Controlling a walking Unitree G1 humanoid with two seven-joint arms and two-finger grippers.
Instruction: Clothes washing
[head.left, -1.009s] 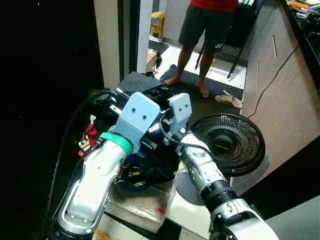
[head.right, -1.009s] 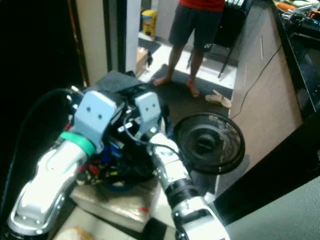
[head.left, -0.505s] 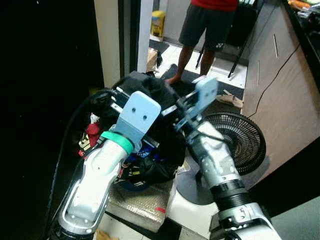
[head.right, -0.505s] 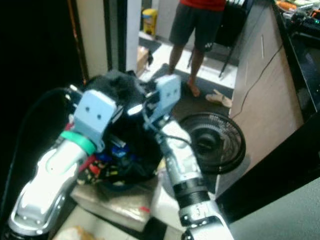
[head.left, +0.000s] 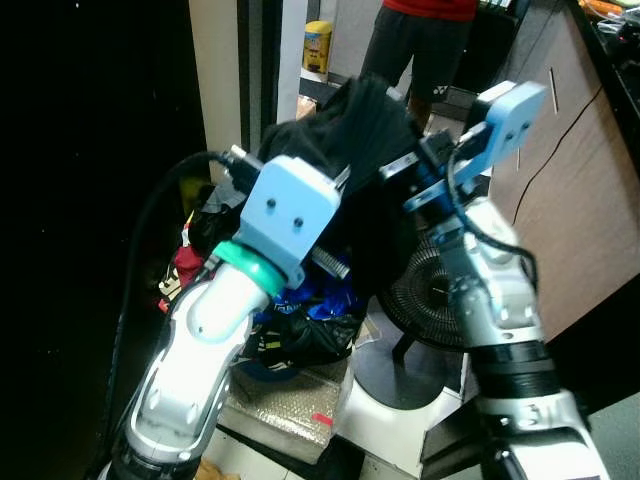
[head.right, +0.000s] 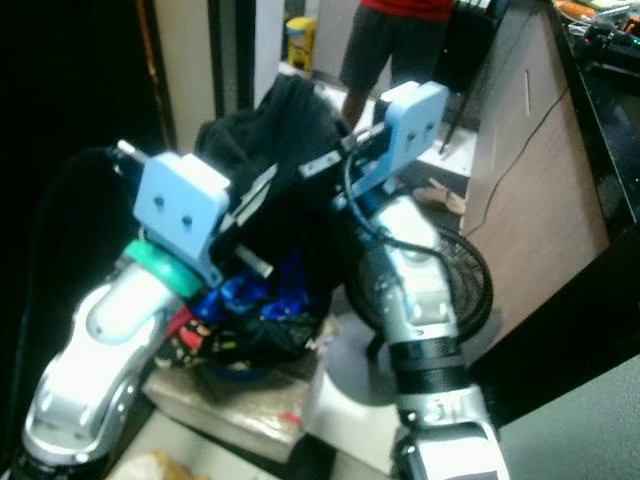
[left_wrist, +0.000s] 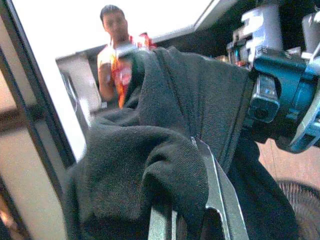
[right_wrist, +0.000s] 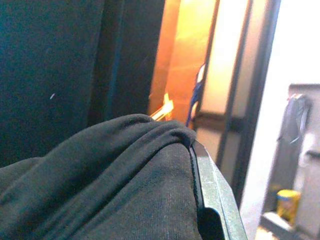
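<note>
At the upper centre of the left eye view, a black garment (head.left: 365, 150) hangs bunched in the air, gripped from both sides and draping down over a heap of clothes. From the left of the frame, the left gripper (head.left: 335, 185) is closed on the cloth, its fingers buried in the folds; the left wrist view shows dark knit fabric wrapped over one grey finger (left_wrist: 215, 185). From the right, the right gripper (head.left: 405, 170) also clamps the garment near its top edge, and the right wrist view shows black cloth pressed against one finger (right_wrist: 212, 185). Below the garment, in the lower centre, a pile of laundry (head.left: 285, 320) in blue, red and black sits on a plastic-wrapped block (head.left: 285, 405). Just right of the pile, a black floor fan (head.left: 425, 295) stands on its round base, partly hidden by the right arm. Along the right edge runs a wooden cabinet side (head.left: 575, 200). At the top centre, a person's legs (head.left: 385, 60) stand in an open doorway, beside a yellow container (head.left: 317, 47). Darkness covers the left side of the frame.
</note>
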